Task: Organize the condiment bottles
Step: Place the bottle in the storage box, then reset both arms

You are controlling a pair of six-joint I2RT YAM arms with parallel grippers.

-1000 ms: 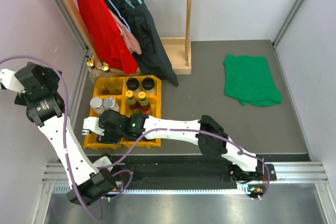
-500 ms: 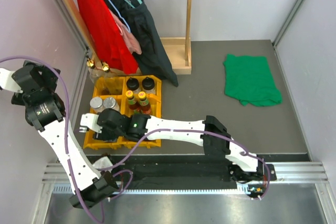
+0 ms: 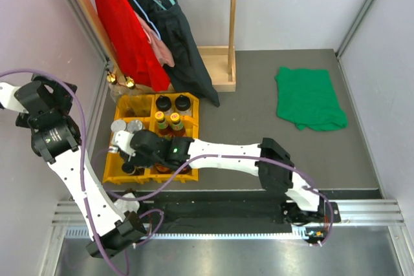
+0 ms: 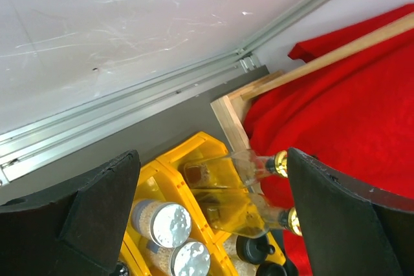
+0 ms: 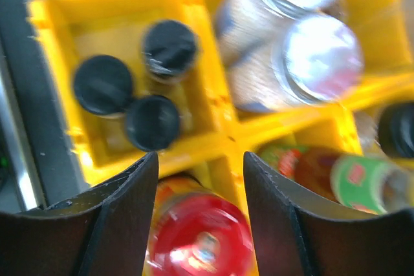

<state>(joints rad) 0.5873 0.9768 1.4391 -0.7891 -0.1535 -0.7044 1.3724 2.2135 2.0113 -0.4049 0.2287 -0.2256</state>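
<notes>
The yellow tray holds the condiment bottles. Two silver-lidded canisters stand at its left, black-capped jars at the back and yellow-capped sauce bottles in the middle. Two tall clear gold-topped bottles lean in the back left compartment. My right gripper hangs low over the tray's front row. In the right wrist view a red-lidded jar fills the gap of that gripper, beside three small black-capped jars. My left gripper is raised at the far left, wide open and holding nothing.
A wooden clothes rack with a red garment and a dark one stands right behind the tray. A green cloth lies at the back right. Walls close in on both sides, and a metal rail runs along the front.
My right gripper has moved up a little and toward the back of the tray, and its jaws have narrowed a little. The left arm has shifted only slightly.
</notes>
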